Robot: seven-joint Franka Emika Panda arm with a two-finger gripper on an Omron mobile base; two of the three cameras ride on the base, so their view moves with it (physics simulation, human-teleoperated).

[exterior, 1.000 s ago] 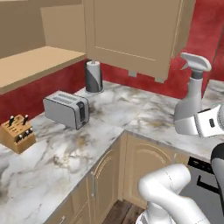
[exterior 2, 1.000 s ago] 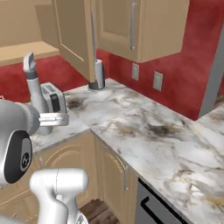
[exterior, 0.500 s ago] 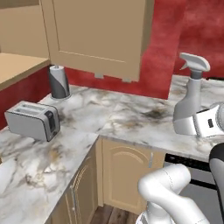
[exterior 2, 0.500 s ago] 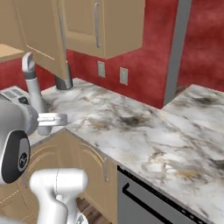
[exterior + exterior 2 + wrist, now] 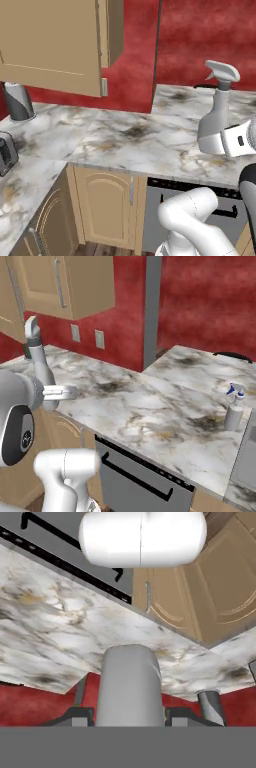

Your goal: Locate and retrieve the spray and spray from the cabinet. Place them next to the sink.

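1. The spray bottle with the trigger head (image 5: 216, 120) stands upright in my pincer (image 5: 225, 142) in the left base view, held above the marbled counter (image 5: 130, 140). My fingers are closed on its lower body. Far off to my left, a tan wall cabinet (image 5: 55, 45) hangs above the counter, with a grey-and-black roll (image 5: 17, 101) below it.
2. In the right base view the same bottle (image 5: 39, 363) rises straight up from my pincer (image 5: 52, 392), trigger head at the top. Well away to my right, a second spray bottle (image 5: 233, 410), blue-tipped, stands on the counter (image 5: 150, 411).
3. In the hand view the grey body of the held bottle (image 5: 131, 687) sits between my finger tips (image 5: 80, 716), which press it from both sides. Beyond it lie the counter (image 5: 60, 642) and wooden cupboard doors (image 5: 220, 577).
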